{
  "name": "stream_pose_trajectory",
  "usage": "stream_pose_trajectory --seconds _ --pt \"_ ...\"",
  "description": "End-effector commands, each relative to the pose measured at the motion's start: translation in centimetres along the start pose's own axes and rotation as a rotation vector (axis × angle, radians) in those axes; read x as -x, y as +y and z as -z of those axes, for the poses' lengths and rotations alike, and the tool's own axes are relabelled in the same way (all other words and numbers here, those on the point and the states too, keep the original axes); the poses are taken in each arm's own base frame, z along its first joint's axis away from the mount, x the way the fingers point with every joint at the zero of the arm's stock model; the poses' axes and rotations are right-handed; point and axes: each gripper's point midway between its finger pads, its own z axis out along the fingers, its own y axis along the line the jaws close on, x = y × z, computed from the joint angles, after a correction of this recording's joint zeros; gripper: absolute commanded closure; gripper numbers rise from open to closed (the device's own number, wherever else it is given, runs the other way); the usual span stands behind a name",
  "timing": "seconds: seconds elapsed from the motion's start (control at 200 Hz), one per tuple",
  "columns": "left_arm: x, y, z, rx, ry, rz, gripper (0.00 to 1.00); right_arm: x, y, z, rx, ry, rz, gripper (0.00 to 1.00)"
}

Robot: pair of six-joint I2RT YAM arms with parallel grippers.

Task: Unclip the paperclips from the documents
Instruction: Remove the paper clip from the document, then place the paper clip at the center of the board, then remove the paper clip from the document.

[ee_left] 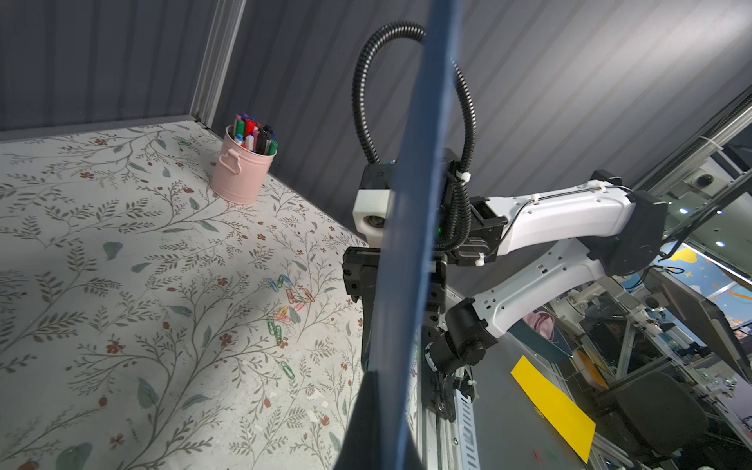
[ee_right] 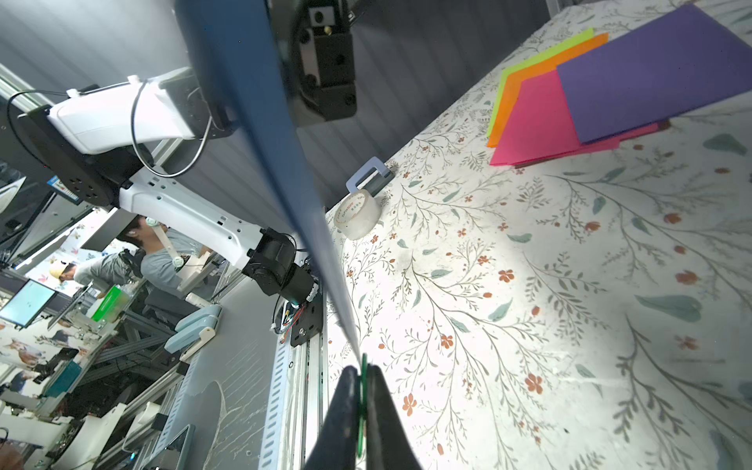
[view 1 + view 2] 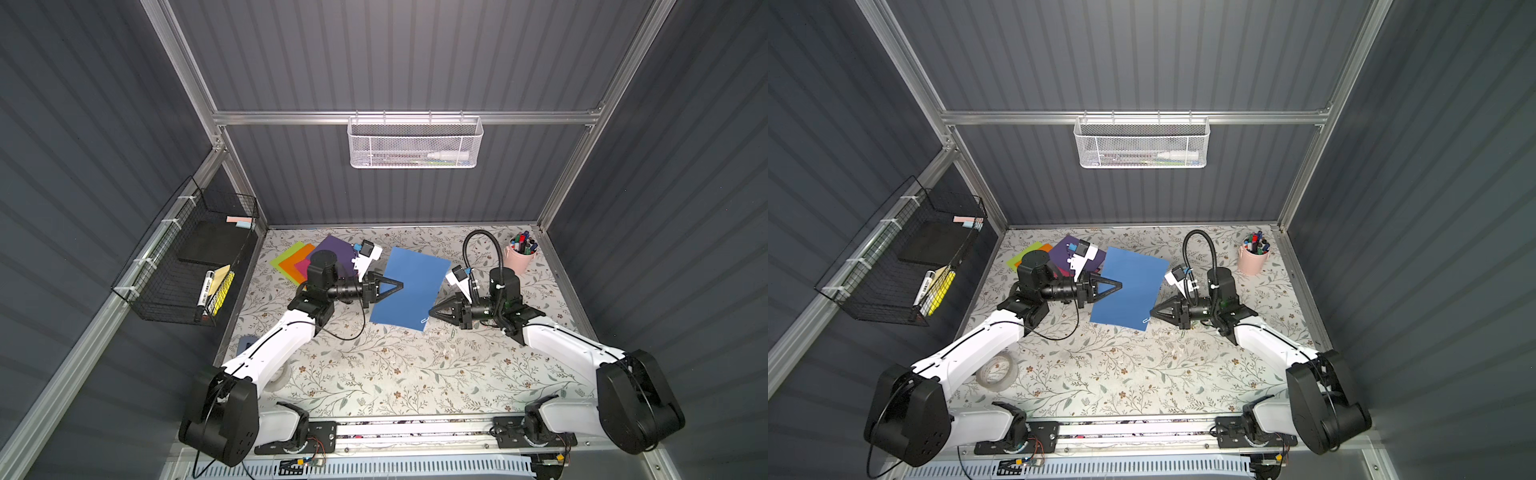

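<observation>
A navy blue document [image 3: 409, 286] is lifted off the table, edge-on in the wrist views [image 1: 411, 203] [image 2: 252, 101]. My left gripper [image 3: 400, 286] [image 1: 380, 390] is shut on its left edge. At the sheet's near right corner my right gripper [image 3: 430, 313] [image 2: 361, 378] is shut on a green paperclip [image 2: 363, 362] whose tip meets that corner. In a top view a small clip [image 3: 424, 320] shows at the same corner. More documents [image 3: 328, 249] lie stacked at the back left: purple [image 2: 651, 73], pink, orange and lime.
Several loose paperclips [image 1: 289, 301] lie on the floral table [image 3: 395, 374] under the right arm. A pink cup of markers [image 3: 519, 257] stands back right. A tape roll [image 3: 996, 372] sits front left. A black wire basket [image 3: 187, 266] hangs on the left wall.
</observation>
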Motion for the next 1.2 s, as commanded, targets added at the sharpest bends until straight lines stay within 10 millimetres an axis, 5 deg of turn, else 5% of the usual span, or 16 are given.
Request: stream_pose_trajectory --seconds 0.0,0.185,0.355,0.535,0.945,1.196 --pt "1.9 -1.1 0.5 -0.016 -0.027 -0.084 1.00 -0.5 -0.4 0.1 -0.002 0.018 -0.025 0.90" --pt "2.0 -0.9 0.4 -0.014 -0.028 -0.083 1.00 -1.0 -1.8 0.5 -0.075 0.023 -0.048 0.90" --pt "2.1 -0.9 0.4 -0.020 -0.030 -0.083 1.00 -0.7 -1.2 0.7 -0.032 -0.002 -0.037 0.61" --pt "2.1 -1.0 0.4 -0.036 -0.031 -0.078 1.00 0.1 0.0 0.1 0.001 -0.012 0.024 0.52" --pt "1.9 -1.3 0.4 -0.059 -0.026 -0.063 1.00 1.1 0.4 -1.4 0.008 -0.028 0.063 0.59" --pt "1.9 -1.2 0.4 -0.053 -0.030 -0.060 1.00 1.4 0.9 -1.4 0.036 -0.022 0.069 0.84"
